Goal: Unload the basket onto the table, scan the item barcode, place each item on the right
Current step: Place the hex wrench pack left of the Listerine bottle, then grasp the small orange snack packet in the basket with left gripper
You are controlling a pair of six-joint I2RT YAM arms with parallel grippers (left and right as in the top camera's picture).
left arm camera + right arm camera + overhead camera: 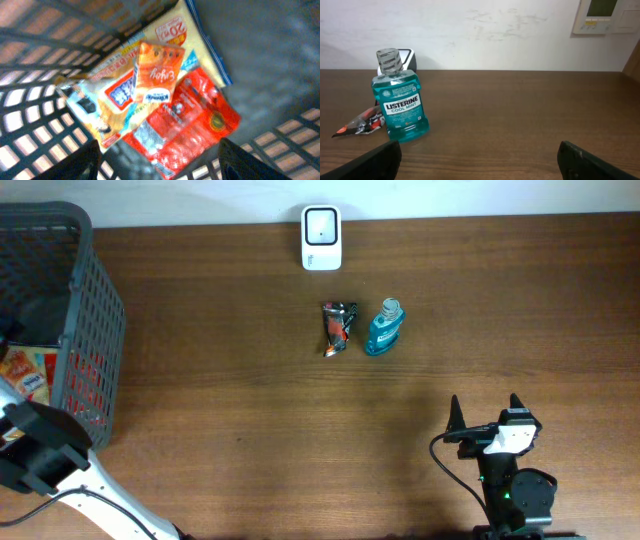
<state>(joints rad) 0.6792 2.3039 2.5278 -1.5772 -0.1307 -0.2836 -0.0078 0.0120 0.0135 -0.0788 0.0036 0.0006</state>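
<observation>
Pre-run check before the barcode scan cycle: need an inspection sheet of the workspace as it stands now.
Surface: wooden table, no spills seen.
Job's things: white scanner at the far edge; mouthwash bottle upright, cap on; crumpled snack wrapper lying beside it; grey basket at the left, holding a tissue pack and other packets.
Clutter: nothing seen.
End effectors: left end effector open, over the packets in the basket, holding nothing; right end effector open, empty, facing the far wall.
Cables: black cable looped beside the right arm.
Surroundings: white wall with a wall panel.
</observation>
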